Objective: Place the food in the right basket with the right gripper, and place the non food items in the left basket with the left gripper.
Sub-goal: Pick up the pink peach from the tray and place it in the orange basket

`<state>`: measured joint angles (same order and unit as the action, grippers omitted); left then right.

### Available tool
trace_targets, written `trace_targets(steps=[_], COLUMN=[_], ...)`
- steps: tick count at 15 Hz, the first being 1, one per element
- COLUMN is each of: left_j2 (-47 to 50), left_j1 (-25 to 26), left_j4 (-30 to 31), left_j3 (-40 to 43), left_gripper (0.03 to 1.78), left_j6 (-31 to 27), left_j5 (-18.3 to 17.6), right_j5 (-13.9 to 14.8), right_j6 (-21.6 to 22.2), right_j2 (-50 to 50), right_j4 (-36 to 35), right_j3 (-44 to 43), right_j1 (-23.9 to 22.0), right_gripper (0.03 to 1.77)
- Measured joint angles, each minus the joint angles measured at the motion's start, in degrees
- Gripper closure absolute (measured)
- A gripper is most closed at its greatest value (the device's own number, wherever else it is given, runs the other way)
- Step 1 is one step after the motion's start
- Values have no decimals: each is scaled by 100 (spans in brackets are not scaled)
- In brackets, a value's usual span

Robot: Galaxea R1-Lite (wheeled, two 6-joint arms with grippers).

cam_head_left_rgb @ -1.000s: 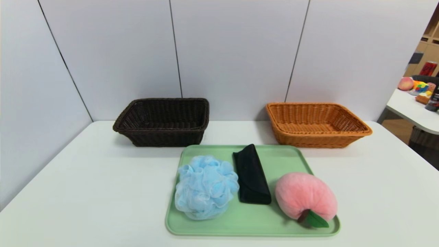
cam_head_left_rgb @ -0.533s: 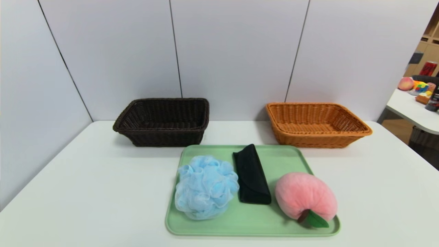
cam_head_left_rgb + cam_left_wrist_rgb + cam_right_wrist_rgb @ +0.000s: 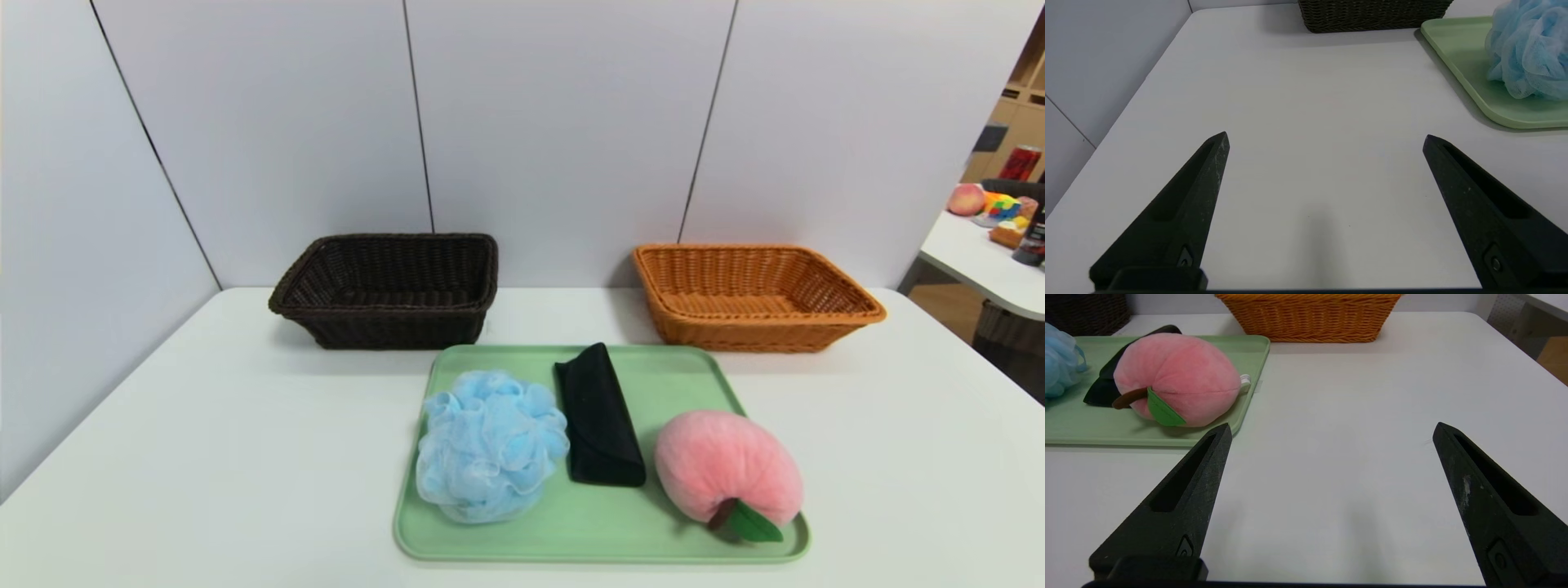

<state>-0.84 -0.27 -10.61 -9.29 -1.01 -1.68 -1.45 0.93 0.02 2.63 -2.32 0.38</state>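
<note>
Since the peach (image 3: 1177, 379) lies ahead-left of my right tool (image 3: 1331, 433), jaws spread and empty, I'd angle inward first.

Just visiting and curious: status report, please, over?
Left gripper and right gripper open, empty, over bare table. Peach, pouf, black case on green tray. Dark basket, orange basket empty. Nothing in the way.

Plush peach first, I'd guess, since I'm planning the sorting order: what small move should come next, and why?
Probably ease the right gripper toward the plush peach. Its jaws stand open and empty over bare table; the peach lies on the green tray, and the orange-tan basket is empty.
</note>
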Motion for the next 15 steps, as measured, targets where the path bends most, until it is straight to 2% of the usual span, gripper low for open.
trace_targets(steps=[2,6,15], left_j2=[-169,-762,-3369], left_j1=[0,-22,-35], left_j4=[-44,-74,-234], left_j3=[-219,-755,-2494], left_gripper=[12,12,12], left_j6=[41,74,72], left_j5=[-16,-74,-176], right_j5=[-91,-304,-369], right_j6=[113,182,497], right_j2=[52,430,2693], right_j4=[288,1374,1682], right_j3=[-460,-1584,-3150], right_j1=[0,2,144], right_gripper=[10,10,10])
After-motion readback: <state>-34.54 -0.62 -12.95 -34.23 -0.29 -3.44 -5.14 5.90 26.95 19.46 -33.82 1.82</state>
